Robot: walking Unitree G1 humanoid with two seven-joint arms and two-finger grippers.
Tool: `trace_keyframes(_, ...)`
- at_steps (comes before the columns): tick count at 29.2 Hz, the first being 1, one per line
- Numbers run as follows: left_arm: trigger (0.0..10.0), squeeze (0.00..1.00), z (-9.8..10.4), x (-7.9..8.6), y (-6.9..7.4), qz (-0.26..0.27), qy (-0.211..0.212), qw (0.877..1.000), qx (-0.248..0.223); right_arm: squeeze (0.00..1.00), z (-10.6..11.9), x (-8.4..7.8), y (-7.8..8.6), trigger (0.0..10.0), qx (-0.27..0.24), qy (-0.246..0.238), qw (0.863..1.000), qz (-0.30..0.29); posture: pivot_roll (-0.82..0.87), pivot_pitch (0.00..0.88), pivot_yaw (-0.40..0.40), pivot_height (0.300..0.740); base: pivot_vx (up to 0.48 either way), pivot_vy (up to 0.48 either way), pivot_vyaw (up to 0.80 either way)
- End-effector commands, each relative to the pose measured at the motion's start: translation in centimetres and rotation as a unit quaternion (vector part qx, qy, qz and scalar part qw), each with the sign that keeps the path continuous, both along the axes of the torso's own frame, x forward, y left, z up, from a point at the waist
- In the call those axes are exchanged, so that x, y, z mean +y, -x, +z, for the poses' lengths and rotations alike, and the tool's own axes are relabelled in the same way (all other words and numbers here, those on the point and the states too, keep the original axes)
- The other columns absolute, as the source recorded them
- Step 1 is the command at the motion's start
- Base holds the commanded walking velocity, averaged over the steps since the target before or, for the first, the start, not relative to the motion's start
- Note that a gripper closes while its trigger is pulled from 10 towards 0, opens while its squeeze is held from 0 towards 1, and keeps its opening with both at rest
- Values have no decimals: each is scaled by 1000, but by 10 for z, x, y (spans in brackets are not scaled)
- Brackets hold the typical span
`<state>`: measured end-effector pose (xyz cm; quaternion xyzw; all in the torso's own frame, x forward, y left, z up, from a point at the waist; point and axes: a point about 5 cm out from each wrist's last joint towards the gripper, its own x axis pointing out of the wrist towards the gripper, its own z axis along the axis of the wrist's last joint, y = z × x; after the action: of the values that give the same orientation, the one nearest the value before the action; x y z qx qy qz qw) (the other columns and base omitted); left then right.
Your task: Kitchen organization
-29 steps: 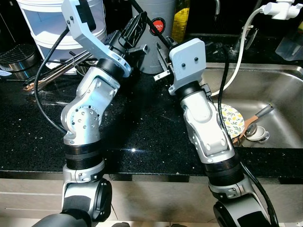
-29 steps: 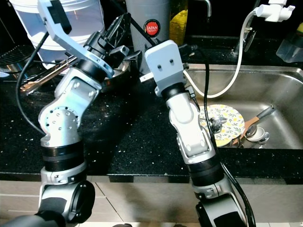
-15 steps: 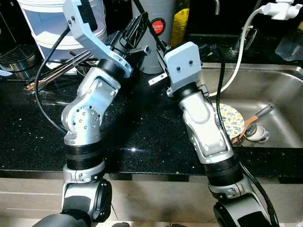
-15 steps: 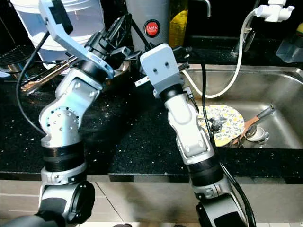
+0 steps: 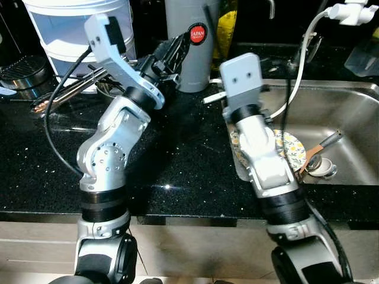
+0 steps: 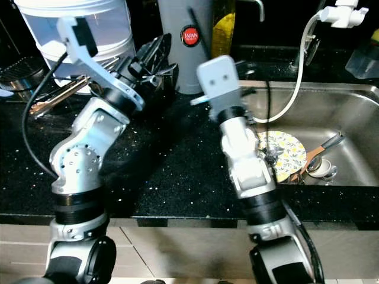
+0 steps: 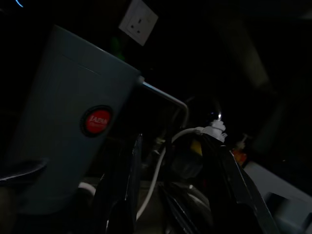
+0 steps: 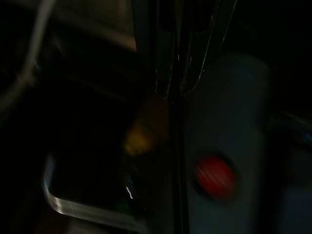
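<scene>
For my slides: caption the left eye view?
Both arms raised over the black counter toward a grey canister; patterned plate in the sink.

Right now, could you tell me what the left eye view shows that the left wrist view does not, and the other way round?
The left eye view takes in the black countertop, the patterned plate lying in the steel sink, and the white container at the back. The left wrist view adds a wall socket high above. Both show the grey canister with its red round label and the white hose, with the left gripper open and pointing toward the canister.
</scene>
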<state>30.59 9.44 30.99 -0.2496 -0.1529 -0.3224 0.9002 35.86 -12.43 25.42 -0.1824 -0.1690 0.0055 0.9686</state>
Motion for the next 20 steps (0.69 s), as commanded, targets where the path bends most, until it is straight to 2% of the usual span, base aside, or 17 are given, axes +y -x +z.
trace_keyframes(1,10000,0,-13,-3,-6,9,-72,997,36,0,-2,-24,-9,10000,26,-24,999,-36,95,39,-24,740,0,0,0)
trace_keyframes(2,10000,0,-13,-3,-6,9,-72,997,36,0,-2,-24,-9,10000,26,-24,999,-36,95,39,-24,740,0,0,0)
trace_keyframes(3,10000,0,-28,-9,-13,-10,-112,990,84,0,-2,-33,-12,10000,34,-26,998,-43,98,40,-22,740,0,0,0)
trace_keyframes(4,10000,0,-28,-9,-13,-10,-112,990,84,0,-2,-33,-12,10000,34,-26,998,-43,98,40,-22,740,0,0,0)
trace_keyframes(5,10000,0,-34,-11,-15,-22,-129,986,106,0,-3,-35,-12,10000,37,-24,998,-46,98,40,-22,740,0,0,0)
trace_keyframes(7,10000,0,-46,-15,-16,-18,-204,972,116,0,-5,-43,-14,10000,46,-31,997,-61,96,43,-15,740,0,0,0)
trace_keyframes(8,10000,0,-53,-16,-15,-5,-264,959,100,0,-7,-47,-14,10000,50,-31,996,-70,96,44,-11,740,0,0,0)
trace_keyframes(9,10000,0,-58,-16,-13,-20,-283,954,99,0,-10,-55,-15,10000,60,-32,994,-86,96,46,-3,740,0,0,0)
trace_keyframes(13,10000,0,-62,-19,-5,-83,-297,947,85,0,-22,-80,-16,10000,94,-33,986,-132,88,52,14,740,0,0,0)
trace_keyframes(15,10000,0,-61,-20,-4,-93,-297,947,80,0,-24,-84,-17,10000,101,-34,985,-139,88,52,14,740,0,0,0)
trace_keyframes(16,10000,0,-57,-25,-4,-107,-308,944,60,0,-34,-94,-17,10000,128,-39,979,-153,83,55,27,740,0,0,0)
trace_keyframes(19,10000,0,-54,-28,-5,-118,-314,941,47,0,-42,-100,-17,10000,151,-46,974,-161,82,55,30,740,0,0,0)
trace_keyframes(20,10000,0,-51,-32,-3,-137,-318,937,35,0,-50,-106,-17,10000,170,-69,968,-172,77,58,41,740,0,0,0)
